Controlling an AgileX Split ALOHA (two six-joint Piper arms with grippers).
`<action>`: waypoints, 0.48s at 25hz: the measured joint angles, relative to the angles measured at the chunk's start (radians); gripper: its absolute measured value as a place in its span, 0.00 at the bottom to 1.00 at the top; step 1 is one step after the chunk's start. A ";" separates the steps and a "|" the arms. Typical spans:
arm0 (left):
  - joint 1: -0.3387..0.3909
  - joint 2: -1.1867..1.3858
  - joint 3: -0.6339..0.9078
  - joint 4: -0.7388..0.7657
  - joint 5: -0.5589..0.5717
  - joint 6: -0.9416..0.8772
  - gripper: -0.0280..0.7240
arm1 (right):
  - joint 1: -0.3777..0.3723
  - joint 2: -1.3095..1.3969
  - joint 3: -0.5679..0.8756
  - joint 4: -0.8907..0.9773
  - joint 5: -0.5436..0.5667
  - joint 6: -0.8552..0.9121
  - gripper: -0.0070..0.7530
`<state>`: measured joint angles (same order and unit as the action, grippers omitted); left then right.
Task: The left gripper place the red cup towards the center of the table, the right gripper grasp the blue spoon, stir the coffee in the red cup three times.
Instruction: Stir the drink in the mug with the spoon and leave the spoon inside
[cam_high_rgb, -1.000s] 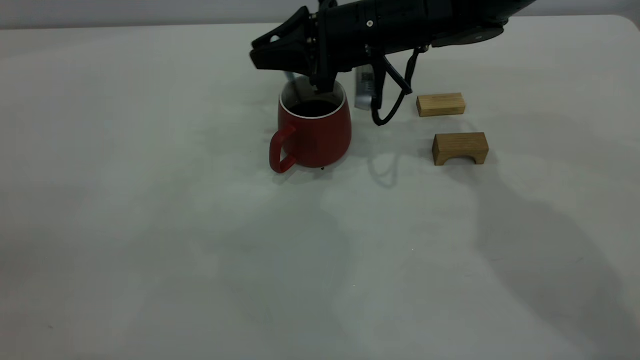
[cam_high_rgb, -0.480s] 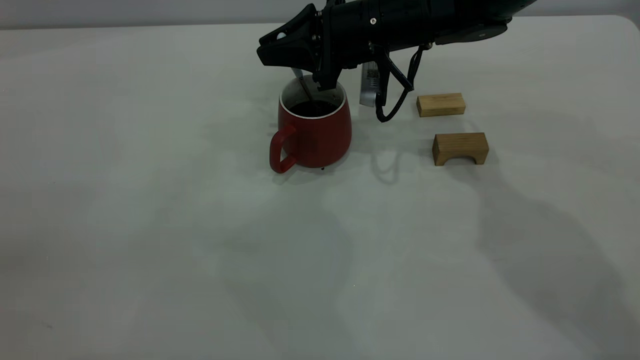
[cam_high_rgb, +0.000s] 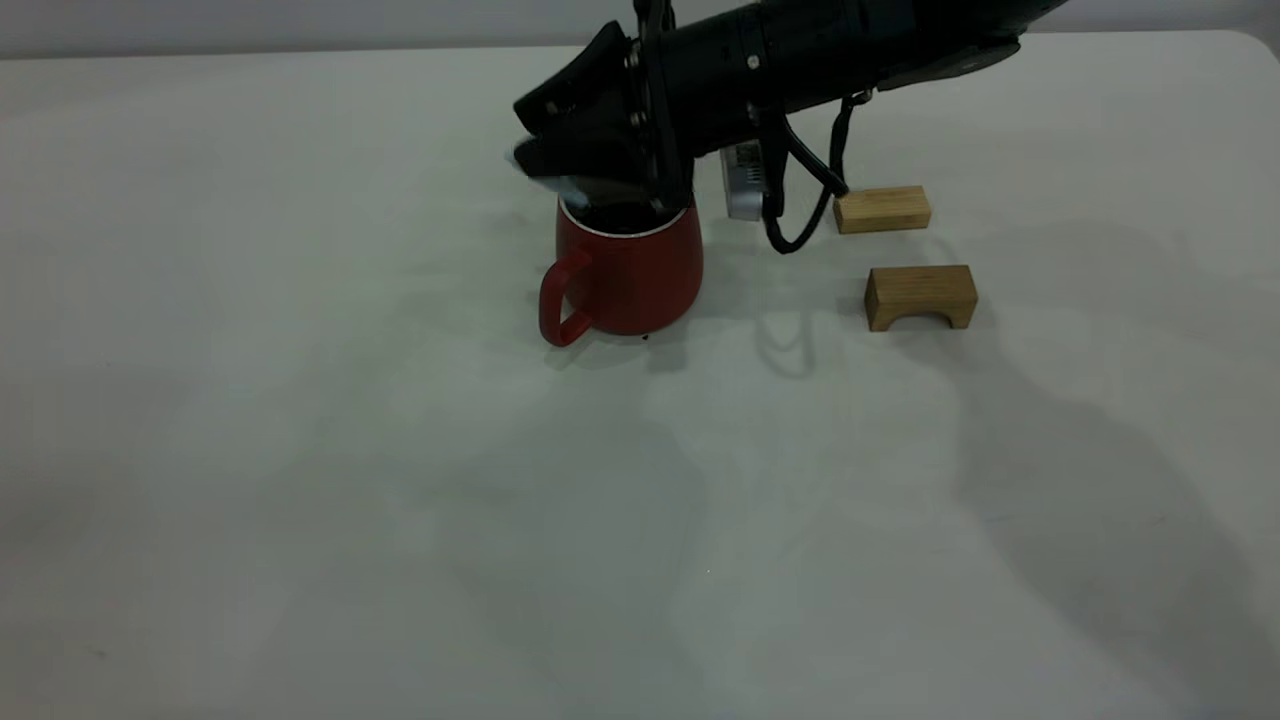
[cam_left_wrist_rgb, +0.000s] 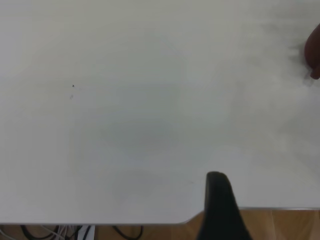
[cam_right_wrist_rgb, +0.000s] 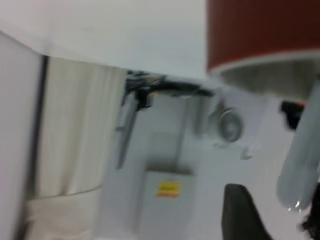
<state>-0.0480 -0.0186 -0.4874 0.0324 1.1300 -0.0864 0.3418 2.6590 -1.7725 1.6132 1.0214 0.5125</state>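
Observation:
The red cup (cam_high_rgb: 630, 270) stands upright on the table (cam_high_rgb: 300, 450), its handle toward the near left. My right gripper (cam_high_rgb: 537, 140) hangs low over its rim, opening to let go of the blue spoon (cam_high_rgb: 562, 186). The pale handle pokes out at the cup's left rim, and the bowl is hidden inside. Only a dark sliver of coffee (cam_high_rgb: 622, 214) shows under the fingers. The right wrist view has the spoon handle (cam_right_wrist_rgb: 301, 160) beside one finger (cam_right_wrist_rgb: 240, 212), with the cup's wall (cam_right_wrist_rgb: 260, 30) close by. My left gripper (cam_left_wrist_rgb: 272, 202) is parked open over the table edge, far from the cup (cam_left_wrist_rgb: 315, 52).
Two tan wooden blocks lie right of the cup, a flat one (cam_high_rgb: 882, 209) and an arched one (cam_high_rgb: 921, 296). The right arm's cable (cam_high_rgb: 800, 200) loops down between cup and blocks. The table edge (cam_left_wrist_rgb: 150, 223) runs under the left gripper.
The right gripper has rolled and dropped lower over the cup. The spoon handle has swung toward the cup's left rim. The cup has not shifted.

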 joint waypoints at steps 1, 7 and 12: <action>0.000 0.000 0.000 0.000 0.000 0.000 0.77 | 0.000 -0.007 0.000 -0.032 0.000 -0.014 0.55; 0.000 0.000 0.000 0.000 0.000 0.000 0.77 | 0.007 -0.098 0.000 -0.372 0.014 -0.072 0.59; 0.000 0.000 0.000 0.000 0.000 0.001 0.77 | 0.008 -0.208 0.000 -0.767 0.064 -0.078 0.60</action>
<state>-0.0480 -0.0186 -0.4874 0.0324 1.1300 -0.0850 0.3503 2.4505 -1.7725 0.8464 1.0849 0.4345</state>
